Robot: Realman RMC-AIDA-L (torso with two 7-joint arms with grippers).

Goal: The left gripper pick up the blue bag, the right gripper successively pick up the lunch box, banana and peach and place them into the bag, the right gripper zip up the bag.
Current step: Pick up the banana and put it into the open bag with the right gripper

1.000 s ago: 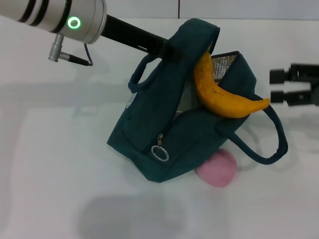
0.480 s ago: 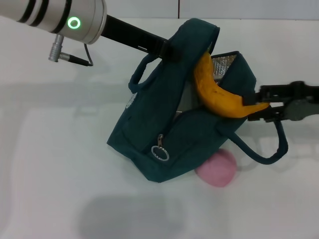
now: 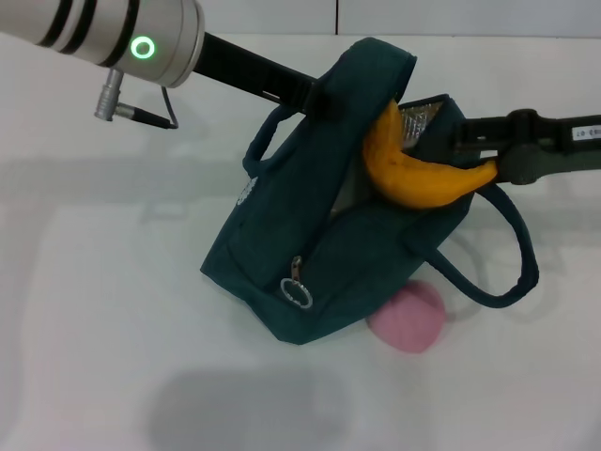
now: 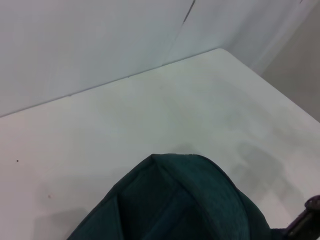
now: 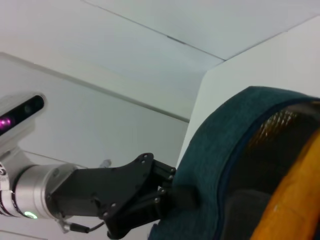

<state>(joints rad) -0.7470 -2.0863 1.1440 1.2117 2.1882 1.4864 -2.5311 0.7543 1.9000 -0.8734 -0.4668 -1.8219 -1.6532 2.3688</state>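
The blue bag [image 3: 310, 235] hangs tilted from the rim of its opening, with its lower corner on the white table. My left gripper [image 3: 319, 94] is shut on that rim; it also shows in the right wrist view [image 5: 167, 192]. A yellow banana [image 3: 413, 178] lies across the bag's open mouth, its tip sticking out to the right. My right gripper [image 3: 453, 141] reaches in from the right, just above the banana's tip at the bag's opening. A pink peach [image 3: 408, 319] lies on the table against the bag's lower right side. The lunch box is hidden.
The bag's zipper pull ring [image 3: 297, 291] hangs on its front side. One handle [image 3: 512, 272] loops loose to the right above the table [image 3: 113, 310]. A wall line runs behind the table's far edge.
My right gripper has moved in from the right edge to the banana's tip, then up and left over the bag's mouth. The banana's tip has risen and turned inward. The left arm holds still.
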